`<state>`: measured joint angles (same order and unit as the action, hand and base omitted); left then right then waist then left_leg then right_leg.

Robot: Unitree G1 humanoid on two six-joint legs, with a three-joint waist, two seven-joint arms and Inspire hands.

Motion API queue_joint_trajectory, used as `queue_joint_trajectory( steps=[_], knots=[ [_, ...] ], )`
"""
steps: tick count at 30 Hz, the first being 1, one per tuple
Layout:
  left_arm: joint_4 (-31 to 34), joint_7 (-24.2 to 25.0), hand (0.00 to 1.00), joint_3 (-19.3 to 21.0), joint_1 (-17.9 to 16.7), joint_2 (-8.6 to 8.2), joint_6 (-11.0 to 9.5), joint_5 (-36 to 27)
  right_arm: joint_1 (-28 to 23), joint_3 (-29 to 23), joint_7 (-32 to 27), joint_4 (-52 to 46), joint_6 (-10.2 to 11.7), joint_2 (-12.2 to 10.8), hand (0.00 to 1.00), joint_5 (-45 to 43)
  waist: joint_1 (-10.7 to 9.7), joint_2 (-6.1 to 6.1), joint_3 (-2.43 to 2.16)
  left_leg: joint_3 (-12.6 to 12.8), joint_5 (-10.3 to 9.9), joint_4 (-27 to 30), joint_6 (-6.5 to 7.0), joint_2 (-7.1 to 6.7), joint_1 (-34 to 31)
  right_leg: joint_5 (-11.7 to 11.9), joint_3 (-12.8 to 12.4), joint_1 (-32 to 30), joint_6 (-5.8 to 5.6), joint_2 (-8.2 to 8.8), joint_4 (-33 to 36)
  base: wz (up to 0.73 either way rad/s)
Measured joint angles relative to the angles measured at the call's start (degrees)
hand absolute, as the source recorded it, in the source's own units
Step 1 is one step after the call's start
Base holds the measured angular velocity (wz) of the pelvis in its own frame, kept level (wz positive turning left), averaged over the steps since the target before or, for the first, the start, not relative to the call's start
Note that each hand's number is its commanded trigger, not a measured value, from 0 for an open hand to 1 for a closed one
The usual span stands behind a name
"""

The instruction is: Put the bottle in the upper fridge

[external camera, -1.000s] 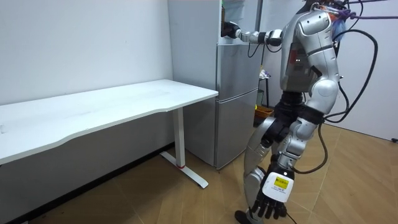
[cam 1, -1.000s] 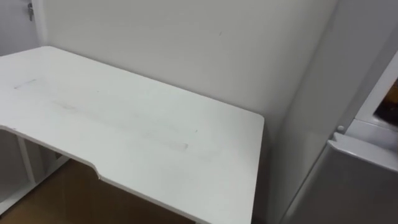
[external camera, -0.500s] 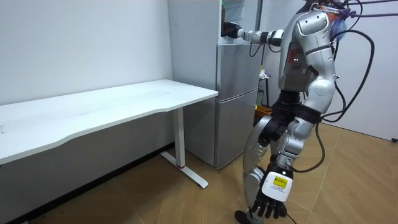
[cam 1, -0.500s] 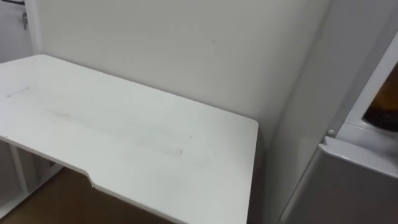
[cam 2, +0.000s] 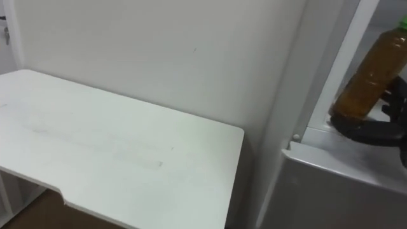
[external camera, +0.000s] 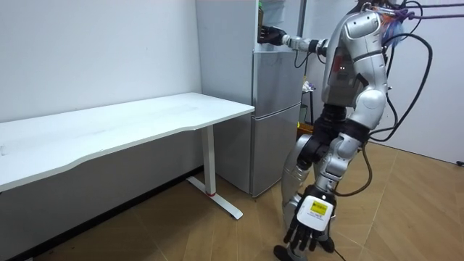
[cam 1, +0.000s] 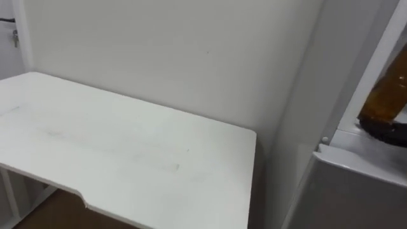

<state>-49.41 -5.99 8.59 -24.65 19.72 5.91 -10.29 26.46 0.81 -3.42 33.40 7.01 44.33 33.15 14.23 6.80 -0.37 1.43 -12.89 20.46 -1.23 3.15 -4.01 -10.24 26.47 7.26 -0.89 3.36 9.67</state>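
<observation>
**Topple risk at the edge**

Right hand (cam 2: 376,130) curls round the foot of the bottle (cam 2: 371,67) at the upper threshold of the fridge (cam 2: 334,186). Left hand (external camera: 307,229) hangs with loose fingers. Released here, the bottle could tip out.

Right arm is held out level at shoulder height, right hand (cam 2: 370,132) curled round bottle (cam 2: 372,70) base. Left arm is hung at side, left hand (external camera: 310,221) relaxed, fingers loosely spread.
</observation>
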Motion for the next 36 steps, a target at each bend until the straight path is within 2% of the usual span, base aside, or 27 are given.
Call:
queue_joint_trajectory(
  steps=[7, 11, 14, 19, 26, 29, 32, 34, 36],
  knots=[
    [-0.8, 0.3, 0.0, 0.5, -0.2, -1.22, 0.0, 1.1, -1.2, -0.3, 2.2, -0.5, 0.0, -0.6, 0.0, 0.0, 0.1, 0.0, 0.02, 1.4, 0.0, -1.6, 0.01, 0.02, 2.8, -0.1, -1.7, 1.4, -0.11, 0.11, -0.1, -0.1],
    [-1.2, 0.5, 0.0, 0.5, -0.7, -1.35, 0.0, 1.4, -2.0, -0.5, 3.0, -0.8, 0.0, -0.7, 0.0, 0.2, 0.0, 0.0, 0.02, 1.7, 0.0, -1.9, -0.01, 0.01, 3.5, -0.1, -2.0, 1.9, -0.22, 0.17, -0.2, -0.05],
    [-1.2, 0.5, 0.0, 0.8, -0.8, -1.51, 0.0, 1.2, -3.5, -1.6, 3.0, -1.4, 0.1, -1.6, 0.0, 0.1, -0.3, 0.14, 0.1, 1.8, -0.1, -1.9, -0.01, -0.03, 3.5, -0.2, -2.1, 1.8, -0.31, 0.25, -0.1, -0.01],
    [-0.7, -0.1, 0.0, 0.8, 0.5, -1.78, 0.6, 0.9, -3.5, -2.3, 2.1, -3.4, 0.0, -4.2, 0.0, 0.2, -2.3, 0.37, 0.19, 1.8, 0.0, -1.9, 0.01, -0.09, 3.7, -0.4, -2.3, 1.6, -0.35, 0.51, 0.0, 0.0],
    [-0.7, -1.7, 0.0, 0.8, 2.7, -1.82, 1.3, -0.6, -4.2, -2.3, 0.5, -8.9, -1.6, -5.8, 0.0, 1.4, -5.1, 0.36, 0.18, 2.5, 0.0, -2.5, 0.02, -0.06, 3.9, -0.3, -2.7, 1.9, -0.32, 0.36, 0.1, -0.03],
    [-0.9, -2.5, 0.0, 0.7, 4.0, -2.34, 1.3, -1.4, -5.6, -3.6, 0.1, -11.7, -2.0, -6.9, 0.0, 2.4, -6.2, -0.13, 0.16, 2.7, -0.1, -2.8, 0.02, -0.02, 4.4, -0.1, -2.7, 1.8, -0.37, 0.37, 0.2, -0.02],
    [-1.2, -2.5, 0.0, 0.7, 5.1, -3.37, 1.2, -1.4, -8.9, -5.9, -0.7, -16.8, -2.2, -7.8, 0.0, 2.4, -6.4, -1.44, 0.06, 3.2, -0.2, -3.3, 0.05, -0.01, 4.8, -0.1, -2.8, 1.8, -0.47, 0.44, 0.2, -0.09],
    [-1.2, -2.5, 0.0, 0.7, 5.1, -4.07, 1.2, -1.4, -11.1, -7.9, -1.6, -20.4, -2.0, -9.8, 0.0, 2.3, -7.3, -2.51, 0.03, 3.5, -0.2, -3.9, 0.07, -0.08, 5.3, -0.1, -3.0, 1.9, -0.51, 0.52, 0.2, -0.08],
    [-1.2, -2.5, 0.0, 0.7, 4.8, -4.42, 1.0, -1.4, -12.9, -9.1, -1.8, -22.8, -1.9, -10.7, 0.0, 2.3, -7.8, -3.25, -0.02, 3.8, -0.1, -4.4, 0.03, -0.07, 5.8, -0.1, -3.2, 1.9, -0.51, 0.57, 0.2, -0.1]
  ],
)
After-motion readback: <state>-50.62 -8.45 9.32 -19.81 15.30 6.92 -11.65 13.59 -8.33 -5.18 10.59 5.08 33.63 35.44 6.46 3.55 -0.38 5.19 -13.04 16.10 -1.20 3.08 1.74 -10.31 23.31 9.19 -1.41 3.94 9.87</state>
